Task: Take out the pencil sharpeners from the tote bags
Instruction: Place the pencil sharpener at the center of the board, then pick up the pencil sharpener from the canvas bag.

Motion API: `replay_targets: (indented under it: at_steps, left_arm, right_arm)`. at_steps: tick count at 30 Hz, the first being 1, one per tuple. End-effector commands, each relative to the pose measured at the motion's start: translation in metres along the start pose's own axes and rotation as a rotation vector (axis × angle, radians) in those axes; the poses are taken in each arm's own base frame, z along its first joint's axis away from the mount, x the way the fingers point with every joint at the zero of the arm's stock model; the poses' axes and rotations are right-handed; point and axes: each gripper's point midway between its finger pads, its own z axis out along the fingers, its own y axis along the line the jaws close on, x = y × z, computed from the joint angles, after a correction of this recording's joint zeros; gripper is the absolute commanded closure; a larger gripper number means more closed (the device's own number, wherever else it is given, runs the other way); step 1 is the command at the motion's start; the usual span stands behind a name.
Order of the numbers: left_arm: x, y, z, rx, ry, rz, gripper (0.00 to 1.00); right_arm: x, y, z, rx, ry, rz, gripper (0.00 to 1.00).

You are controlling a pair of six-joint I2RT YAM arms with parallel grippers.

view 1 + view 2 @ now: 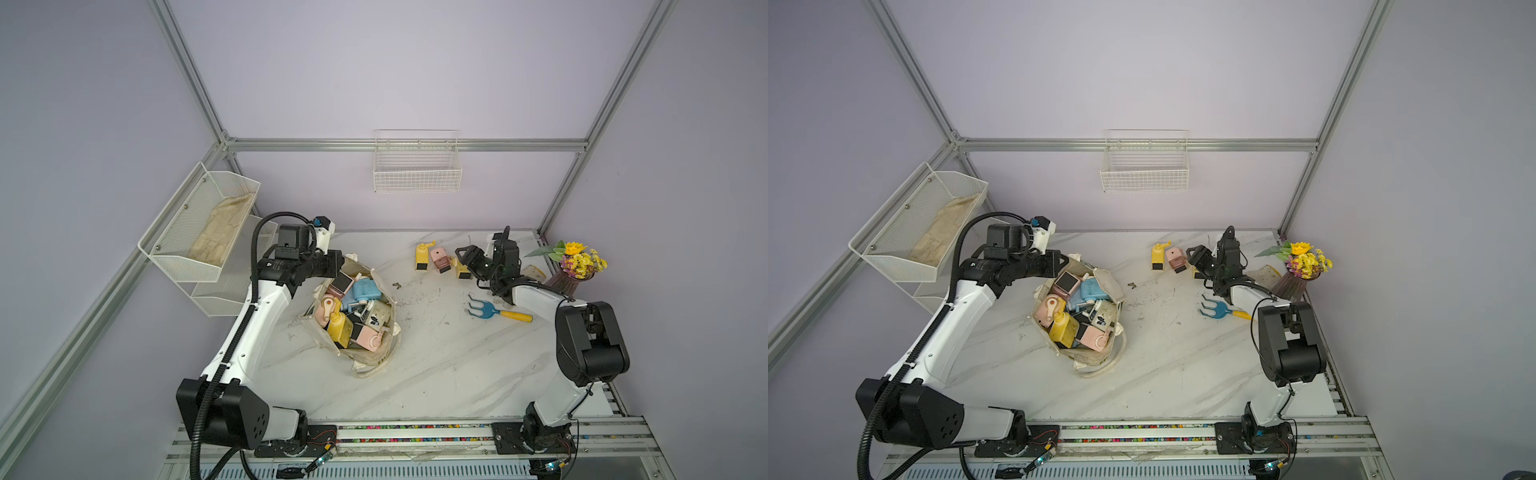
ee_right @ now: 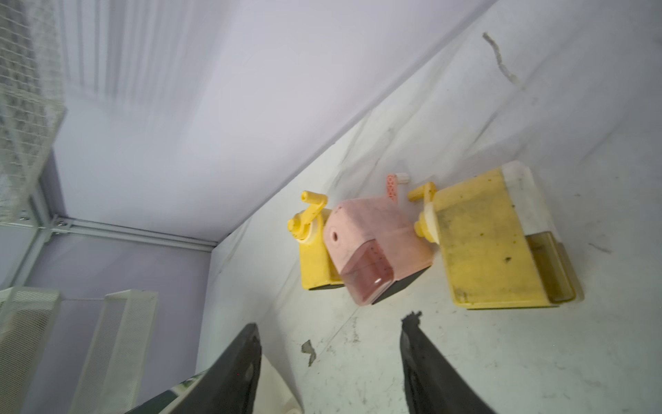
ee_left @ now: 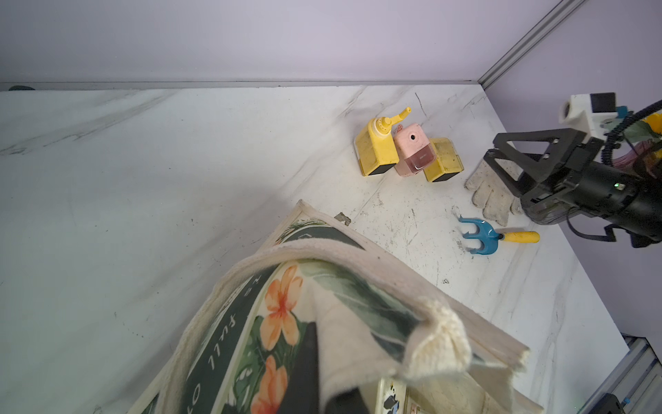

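Observation:
The cream tote bag (image 1: 376, 360) (image 1: 1096, 362) stands open at table centre-left, holding several pencil sharpeners (image 1: 361, 291) in pink, blue, beige and yellow. My left gripper (image 1: 338, 266) (image 1: 1061, 261) is shut on the bag's far rim. In the left wrist view the printed cloth (image 3: 250, 322) folds over one dark finger (image 3: 304, 362). At the back right stand three sharpeners: a yellow one (image 1: 422, 257) (image 2: 315, 261), a pink one (image 1: 440, 259) (image 2: 376, 243) and a second yellow one (image 3: 444, 161) (image 2: 490, 247). My right gripper (image 1: 463, 254) (image 2: 331, 322) hovers just beside them, open and empty.
A blue hand rake (image 1: 486, 309) with a yellow handle lies in front of the right arm. A dirty white glove (image 3: 490, 193) and a vase of flowers (image 1: 575, 262) sit at the back right corner. A wire basket (image 1: 417, 174) hangs on the back wall, mesh shelves (image 1: 199, 224) on the left.

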Motion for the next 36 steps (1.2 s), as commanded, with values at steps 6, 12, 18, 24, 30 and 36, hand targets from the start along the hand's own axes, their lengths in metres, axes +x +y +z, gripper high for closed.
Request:
replay_targets:
  at_steps: [6,12,18,24,30,36]
  left_arm:
    - [-0.056,-0.016,-0.034,0.026,-0.22,0.08,1.0]
    - [-0.055,-0.015,-0.032,0.024,-0.215,0.079,1.0]
    - [-0.054,-0.015,-0.03,0.026,-0.21,0.077,1.0]
    - [-0.054,-0.014,-0.03,0.02,-0.21,0.08,1.0]
    - [-0.054,-0.013,-0.029,0.02,-0.209,0.08,1.0]
    - [-0.054,-0.013,-0.028,0.019,-0.206,0.079,1.0]
  right_arm:
    - [0.031,0.176,-0.078,-0.356,-0.08,-0.387,0.4]
    - [0.101,0.261,-0.128,-0.668,0.007,-0.54,0.42]
    - [0.173,0.292,-0.131,-0.741,0.108,-0.69,0.42]
    - [0.237,0.306,-0.119,-0.753,0.214,-0.788,0.41]
    - [0.275,0.302,-0.09,-0.685,0.287,-0.772,0.41]
    - [0.309,0.279,-0.056,-0.571,0.368,-0.792,0.38]
